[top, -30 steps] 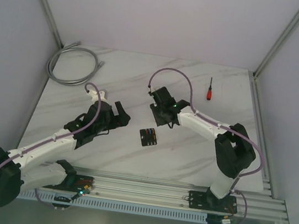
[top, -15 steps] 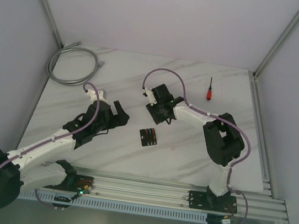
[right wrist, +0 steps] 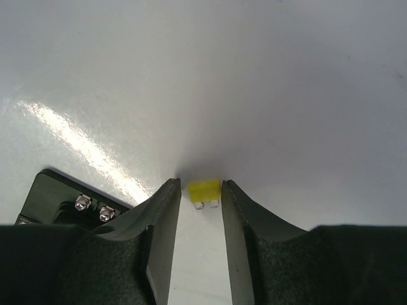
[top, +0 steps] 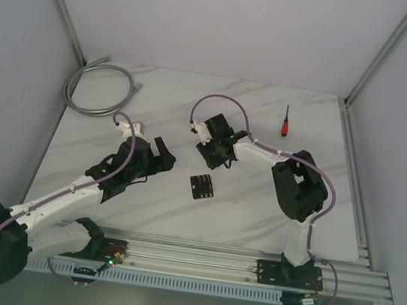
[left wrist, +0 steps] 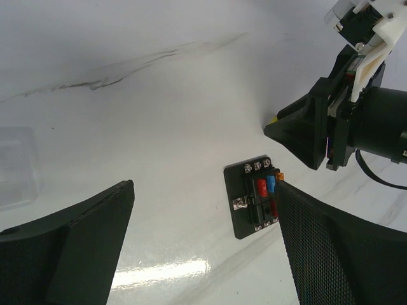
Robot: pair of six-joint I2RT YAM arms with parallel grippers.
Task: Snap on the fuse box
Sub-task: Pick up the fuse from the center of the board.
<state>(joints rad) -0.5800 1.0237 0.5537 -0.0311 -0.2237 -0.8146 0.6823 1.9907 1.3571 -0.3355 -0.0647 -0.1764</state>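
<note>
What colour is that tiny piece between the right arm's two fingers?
Yellow. The small fuse shows best in the right wrist view.

Overhead, two wrist close-ups, fuse box (top: 201,186) shared

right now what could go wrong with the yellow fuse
The yellow fuse sits only at the tips of the right gripper, so it may slip or twist when lifted. The fuse box lies unheld, the left gripper open beside it, so pressing could slide it.
</note>
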